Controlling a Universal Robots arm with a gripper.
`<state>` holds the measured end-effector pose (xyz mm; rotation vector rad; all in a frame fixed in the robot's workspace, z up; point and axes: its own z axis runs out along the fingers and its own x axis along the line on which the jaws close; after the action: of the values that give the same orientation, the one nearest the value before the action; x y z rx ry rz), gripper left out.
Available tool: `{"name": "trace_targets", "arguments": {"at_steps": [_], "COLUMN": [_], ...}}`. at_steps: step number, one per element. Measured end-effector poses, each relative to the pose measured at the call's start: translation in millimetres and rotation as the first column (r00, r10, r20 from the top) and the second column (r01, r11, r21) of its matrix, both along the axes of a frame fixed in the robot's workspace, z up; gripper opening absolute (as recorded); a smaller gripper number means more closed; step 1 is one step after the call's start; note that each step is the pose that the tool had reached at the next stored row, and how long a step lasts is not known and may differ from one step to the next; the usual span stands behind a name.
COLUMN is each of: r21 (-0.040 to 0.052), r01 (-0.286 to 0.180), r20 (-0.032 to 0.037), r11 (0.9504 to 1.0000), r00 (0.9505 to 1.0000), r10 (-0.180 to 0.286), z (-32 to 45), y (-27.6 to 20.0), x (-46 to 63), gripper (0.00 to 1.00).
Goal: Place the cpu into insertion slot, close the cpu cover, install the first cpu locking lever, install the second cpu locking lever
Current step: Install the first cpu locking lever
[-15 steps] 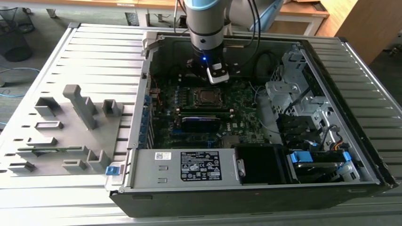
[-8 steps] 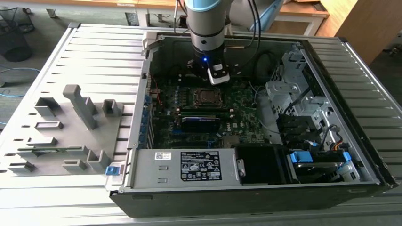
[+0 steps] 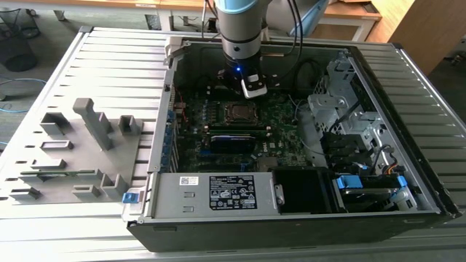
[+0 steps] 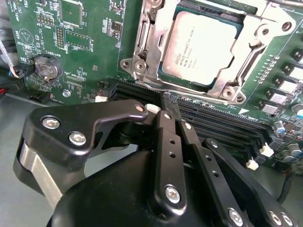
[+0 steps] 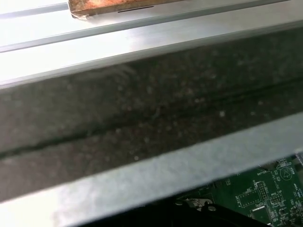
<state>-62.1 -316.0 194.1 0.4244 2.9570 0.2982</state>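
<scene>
Though the arm (image 3: 240,33) hides part of the board (image 3: 284,117) in the exterior view, the second wrist view shows the cpu (image 4: 199,49) seated in its slot, the cover (image 4: 265,40) down around it. The gripper (image 4: 166,105), fingers pressed together on nothing, hangs near the memory slots (image 4: 222,124). The open case (image 3: 276,229) lies on a slatted metal table (image 3: 95,60), with wooden desks (image 3: 350,13) behind. The first wrist view catches the case wall.
</scene>
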Motion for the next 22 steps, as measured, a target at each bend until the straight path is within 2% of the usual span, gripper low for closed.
{"name": "trace_targets", "arguments": {"at_steps": [22], "r21": [-0.0011], "r01": [0.000], "r20": [-0.0001], "r11": [1.0000], "r00": [1.0000], "r10": [0.000], "z": [0.0], "y": [-0.7], "x": [2.3], "gripper": [0.11]}}
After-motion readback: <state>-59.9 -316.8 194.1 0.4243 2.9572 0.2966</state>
